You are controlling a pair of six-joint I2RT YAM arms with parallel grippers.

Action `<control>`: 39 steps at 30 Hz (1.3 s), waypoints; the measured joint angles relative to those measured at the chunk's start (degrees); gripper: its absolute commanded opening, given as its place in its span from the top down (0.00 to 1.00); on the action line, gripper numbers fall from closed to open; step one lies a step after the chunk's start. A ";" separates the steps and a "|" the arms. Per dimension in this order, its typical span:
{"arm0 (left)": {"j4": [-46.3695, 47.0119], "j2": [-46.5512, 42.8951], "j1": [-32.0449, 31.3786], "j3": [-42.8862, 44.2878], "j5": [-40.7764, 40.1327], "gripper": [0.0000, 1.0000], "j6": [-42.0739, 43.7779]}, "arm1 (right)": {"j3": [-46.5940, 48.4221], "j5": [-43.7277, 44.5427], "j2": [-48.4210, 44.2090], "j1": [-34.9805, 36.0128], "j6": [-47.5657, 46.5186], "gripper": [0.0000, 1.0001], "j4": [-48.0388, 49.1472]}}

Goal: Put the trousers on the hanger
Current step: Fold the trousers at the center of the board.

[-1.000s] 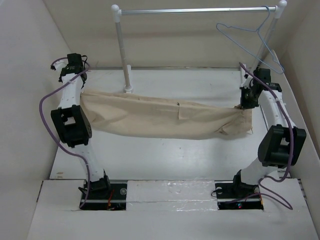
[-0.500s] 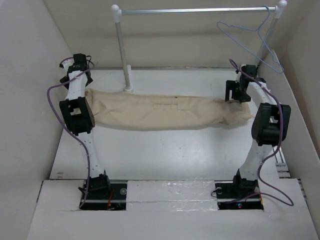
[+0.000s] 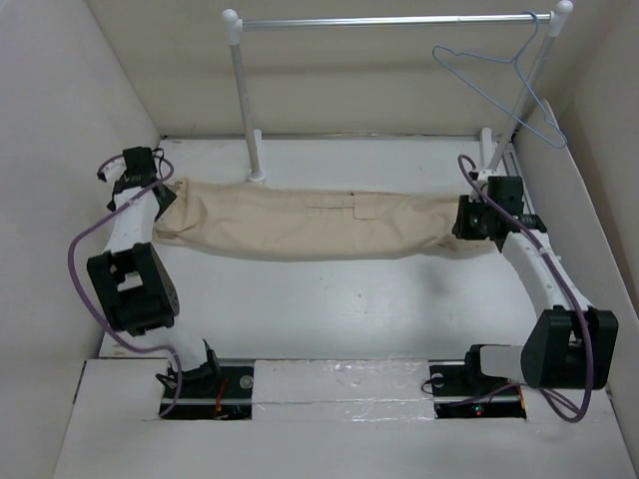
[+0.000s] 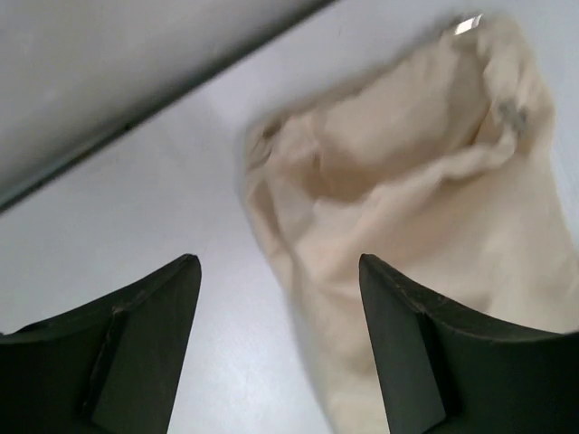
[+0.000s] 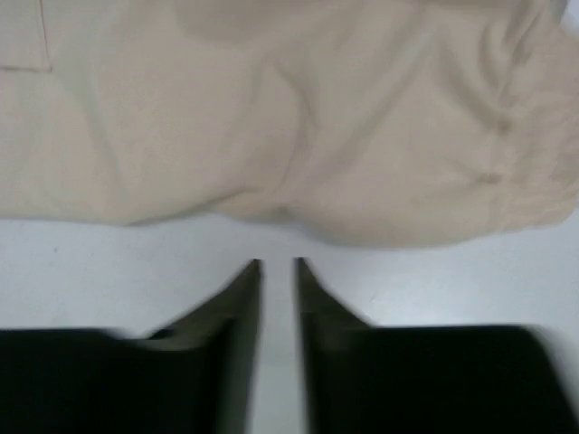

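The beige trousers [image 3: 310,225] lie flat across the table, stretched from left to right. Their bunched end [image 4: 425,199] fills the right of the left wrist view, and their lower edge [image 5: 271,117] spans the top of the right wrist view. My left gripper [image 3: 165,198] [image 4: 276,262] stands open over the trousers' left end, its right finger above the cloth and gripping nothing. At the trousers' right end, my right gripper [image 3: 469,220] [image 5: 276,262] is shut to a thin slit just short of the cloth, over bare table. The pale blue wire hanger [image 3: 509,85] hangs on the rack's bar at the back right.
A rack with white posts [image 3: 245,110] and a silver bar [image 3: 389,20] stands at the back of the table [image 3: 329,299]. Pale walls close in on the left [image 3: 60,150], back and right.
Both grippers have let go of the trousers, which dropped from hanging between them to lying flat. Both arms then drew down and back, and the right jaws closed again.
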 measured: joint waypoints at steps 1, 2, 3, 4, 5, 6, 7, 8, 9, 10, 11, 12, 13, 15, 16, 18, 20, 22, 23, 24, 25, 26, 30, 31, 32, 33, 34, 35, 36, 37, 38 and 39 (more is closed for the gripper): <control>1.20 -3.74 0.33 -4.68 1.42 0.33 -0.39 | -2.91 -1.22 -2.14 0.00 0.09 0.98 0.55; 1.79 -6.60 1.25 -8.55 3.28 0.32 -0.85 | -5.42 -2.43 -3.76 -0.02 0.44 1.00 0.57; 2.71 -8.39 2.58 -11.52 5.40 0.31 -1.18 | -7.61 -3.74 -4.85 -0.11 0.33 1.00 0.63; 4.00 -9.68 4.81 -14.34 7.76 0.29 -1.57 | -7.82 -3.87 -4.94 -0.11 0.31 0.97 0.63; 5.11 -9.92 7.08 -16.28 9.64 0.27 -1.79 | -10.34 -5.90 -5.68 -0.17 0.15 0.89 0.39; 6.54 -9.66 9.09 -17.70 11.28 0.26 -1.86 | -11.34 -7.06 -5.70 -0.17 -0.17 0.62 0.63; 7.58 -9.07 10.84 -18.62 12.33 0.24 -1.81 | -12.17 -7.96 -5.64 -0.15 -0.33 0.49 0.63; 8.50 -8.48 11.93 -19.12 13.46 0.21 -1.77 | -13.03 -8.61 -5.53 -0.15 -0.87 0.38 0.70; 9.53 -7.98 12.37 -19.37 15.17 0.20 -1.60 | -13.81 -9.62 -5.38 -0.20 -1.16 0.23 0.76; 10.71 -7.63 12.37 -19.52 16.83 0.19 -1.55 | -14.58 -10.75 -5.18 -0.61 -1.38 0.17 0.94; 11.96 -7.23 12.11 -19.52 18.62 0.18 -1.55 | -15.50 -12.22 -5.01 -1.25 -1.62 0.13 1.44; 13.31 -6.91 11.78 -19.52 20.13 0.18 -1.55 | -16.39 -13.57 -4.66 -2.27 -1.73 0.09 1.95; 14.58 -6.38 11.56 -19.52 21.27 0.18 -1.57 | -17.09 -14.86 -4.15 -3.54 -1.73 0.08 2.19; 16.68 -5.07 11.13 -19.50 23.26 0.18 -1.57 | -17.77 -17.03 -2.67 -6.16 -1.73 0.04 2.47; 17.57 -4.22 10.97 -19.50 24.33 0.18 -1.55 | -17.86 -18.03 -1.95 -7.30 -1.75 0.04 2.67; 18.88 -2.69 10.91 -19.52 25.46 0.18 -1.55 | -17.86 -19.17 -1.01 -9.07 -1.66 0.01 3.43; 19.87 -1.20 10.93 -19.50 25.86 0.18 -1.51 | -17.86 -19.96 -0.92 -10.19 -1.36 0.00 3.93; 19.54 0.66 10.93 -18.67 25.27 0.19 -1.38 | -17.88 -20.70 -0.96 -11.45 -0.83 0.00 4.79; 19.19 2.03 10.93 -17.64 24.59 0.19 -1.31 | -17.94 -20.90 -0.94 -12.33 -0.26 0.00 5.14; 18.86 3.74 10.93 -16.24 23.65 0.19 -1.25 | -18.12 -20.98 -0.94 -13.29 0.48 0.00 5.57; 18.60 5.53 10.95 -14.78 22.71 0.19 -1.22 | -18.53 -21.29 -0.90 -14.53 1.53 0.00 6.40; 18.49 7.10 10.95 -13.33 21.75 0.19 -1.11 | -19.08 -21.40 -0.70 -15.91 2.64 0.00 7.37; 17.79 10.23 10.86 -8.72 19.26 0.20 -1.36 | -21.66 -21.35 2.38 -19.76 8.68 0.00 12.46; 17.66 11.10 10.84 -8.09 18.38 0.20 -1.33 | -21.79 -21.53 3.56 -20.02 10.34 0.00 14.29; 17.35 11.50 10.84 -7.43 17.90 0.21 -1.44 | -21.73 -21.59 4.39 -20.06 11.74 0.00 16.65; 17.33 11.69 10.82 -7.15 17.42 0.21 -1.46 | -21.64 -21.64 5.57 -20.06 13.44 0.00 19.41; 17.31 11.93 10.82 -7.02 16.96 0.23 -1.42 | -21.55 -21.88 6.88 -20.06 14.99 0.00 22.36; 17.33 11.93 10.80 -6.97 16.63 0.26 -1.36 | -21.42 -22.34 8.20 -20.06 16.63 0.00 25.18; 17.27 12.02 10.78 -6.97 16.20 0.29 -1.20 | -21.24 -22.47 9.49 -20.06 18.10 0.00 27.93; 17.25 12.15 10.73 -6.97 15.74 0.35 -1.14 | -20.85 -22.64 10.93 -20.06 19.58 0.02 30.69; 17.22 12.22 10.71 -6.95 15.28 0.44 -0.98 | -20.26 -22.67 12.46 -20.06 20.90 0.07 33.11; 17.25 12.31 10.71 -6.93 14.91 0.57 -0.92 | -19.56 -22.40 13.92 -20.02 22.08 0.33 35.08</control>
